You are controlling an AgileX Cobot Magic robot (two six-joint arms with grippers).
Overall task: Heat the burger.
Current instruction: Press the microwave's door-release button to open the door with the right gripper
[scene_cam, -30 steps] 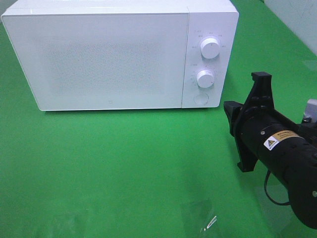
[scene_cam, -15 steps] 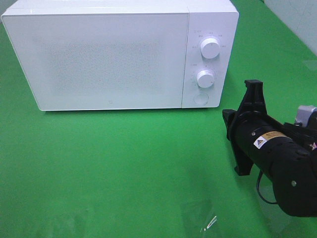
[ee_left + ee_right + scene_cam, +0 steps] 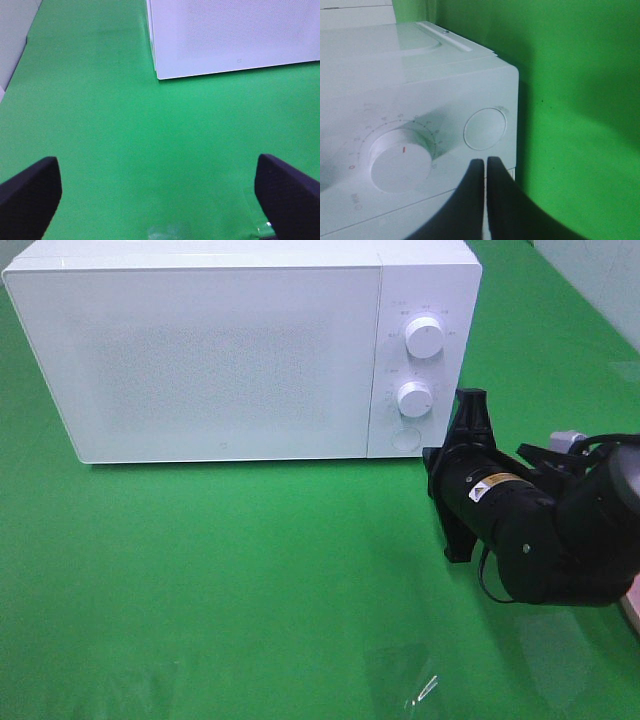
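Observation:
The burger is out of view. The white microwave (image 3: 220,350) stands at the back with its door closed; it also shows in the left wrist view (image 3: 230,35) and the right wrist view (image 3: 395,65). My right gripper (image 3: 485,161) is shut and empty, its tips just in front of the round door button (image 3: 485,128) beside the lower knob (image 3: 400,160). In the exterior view the right arm (image 3: 500,505) sits close to the button (image 3: 404,439). My left gripper (image 3: 159,200) is open and empty over bare green cloth, well in front of the microwave.
Two white knobs (image 3: 425,337) sit on the control panel above the button. Green cloth (image 3: 220,580) covers the table. A small clear scrap (image 3: 420,690) lies near the front edge. A pale rim (image 3: 632,608) shows at the right edge.
My right arm has moved left and toward the microwave's control panel, ending close to the round button. The microwave and left gripper have not moved.

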